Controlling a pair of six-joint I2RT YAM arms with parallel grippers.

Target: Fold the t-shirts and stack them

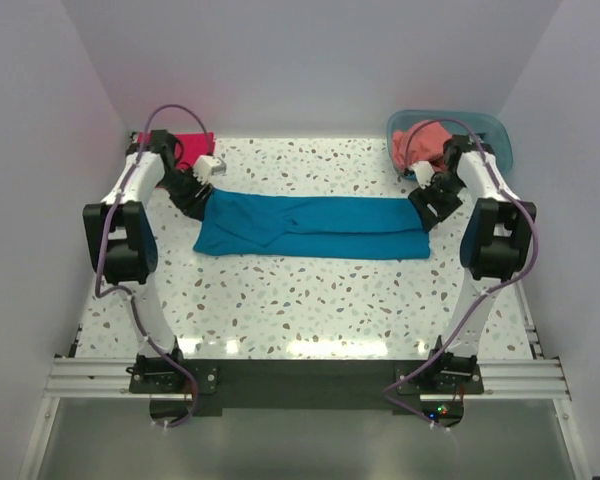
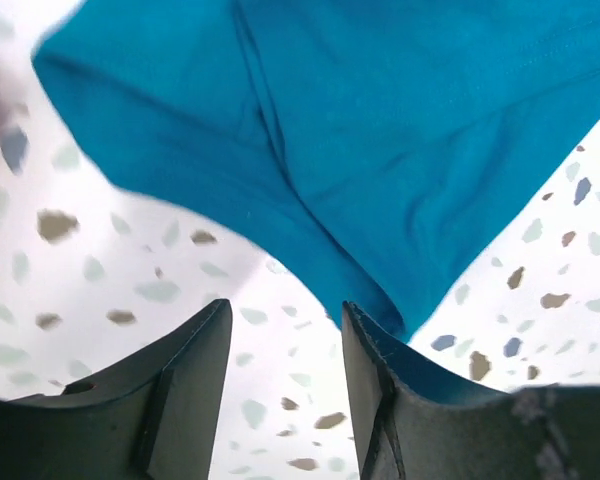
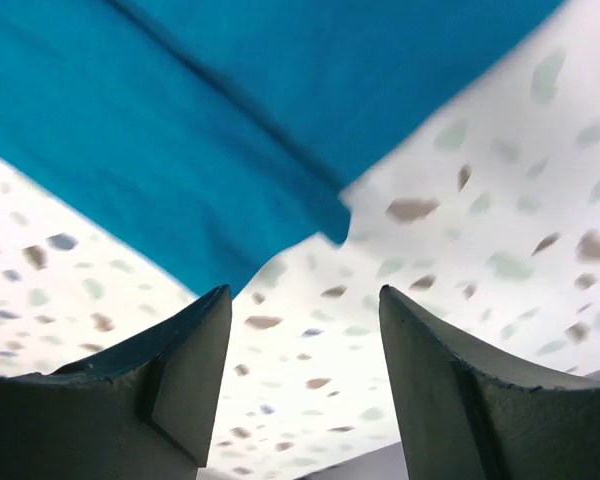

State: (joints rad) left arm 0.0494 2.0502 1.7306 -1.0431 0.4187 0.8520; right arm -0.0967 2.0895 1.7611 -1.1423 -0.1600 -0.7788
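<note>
A teal-blue t-shirt (image 1: pixel 310 226) lies folded into a long strip across the middle of the speckled table (image 1: pixel 310 300). My left gripper (image 1: pixel 202 200) hovers at its left end, open, with only tabletop between its fingers (image 2: pixel 285 330); the cloth (image 2: pixel 380 150) lies just beyond the tips. At the strip's right end my right gripper (image 1: pixel 427 205) is open too and holds nothing (image 3: pixel 305 310), the shirt's corner (image 3: pixel 230 150) just ahead. A crimson-magenta t-shirt (image 1: pixel 188 146) sits at the back left. A salmon-coral t-shirt (image 1: pixel 420 145) is bunched in the tub.
A translucent teal plastic tub (image 1: pixel 485 130) stands at the back right corner. White walls close in the table on three sides. The arms' bases are bolted to a rail (image 1: pixel 300 378) at the near edge.
</note>
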